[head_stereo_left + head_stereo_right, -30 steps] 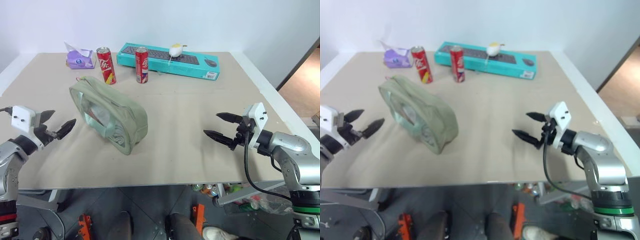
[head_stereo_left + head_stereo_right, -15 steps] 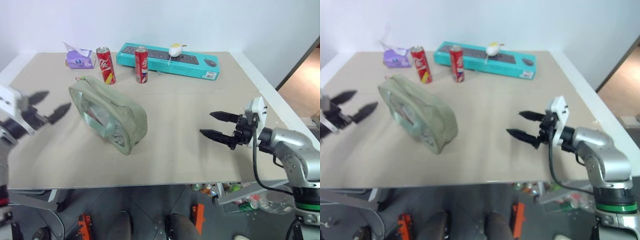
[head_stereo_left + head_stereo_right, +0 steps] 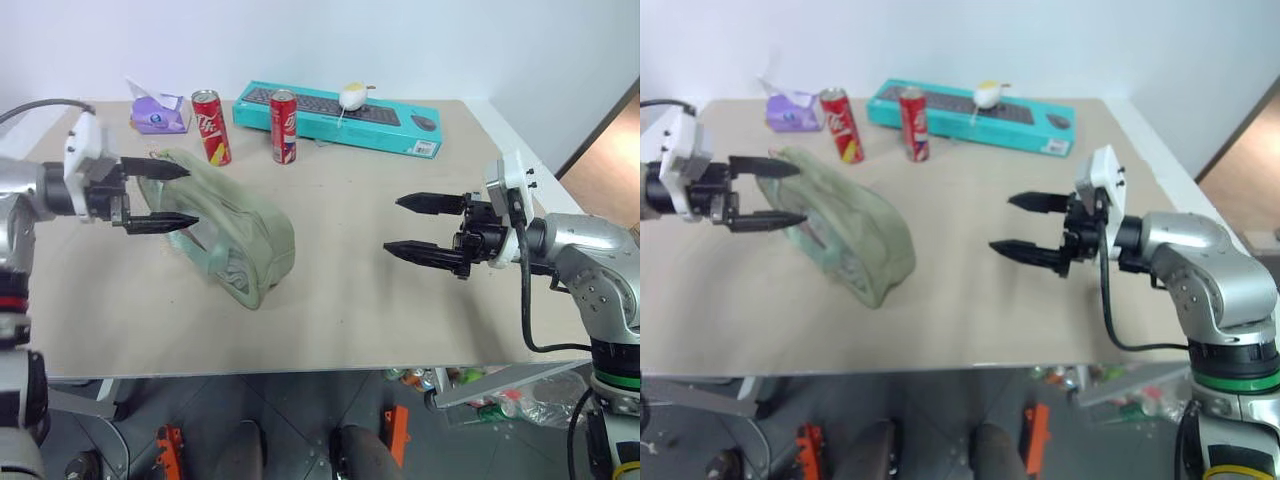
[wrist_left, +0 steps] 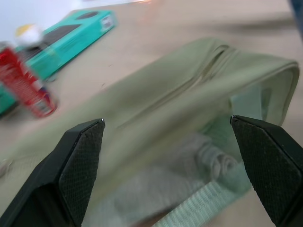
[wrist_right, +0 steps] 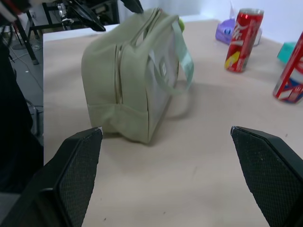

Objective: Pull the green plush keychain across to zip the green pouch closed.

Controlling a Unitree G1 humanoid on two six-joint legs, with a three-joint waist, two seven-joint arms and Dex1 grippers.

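Now | left end effector [image 3: 160, 196] released, at green pouch [image 3: 240, 225] | right end effector [image 3: 418, 226] released, well apart

Light was bright and even, with soft shadows on the tabletop [image 3: 380, 300]. The left wrist view was motion-blurred; the red can [image 4: 23, 80] there smeared.

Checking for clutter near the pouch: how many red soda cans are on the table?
2. One can stands beside the purple tissue pack; the other can stands in front of the teal keyboard box. None appear hidden.
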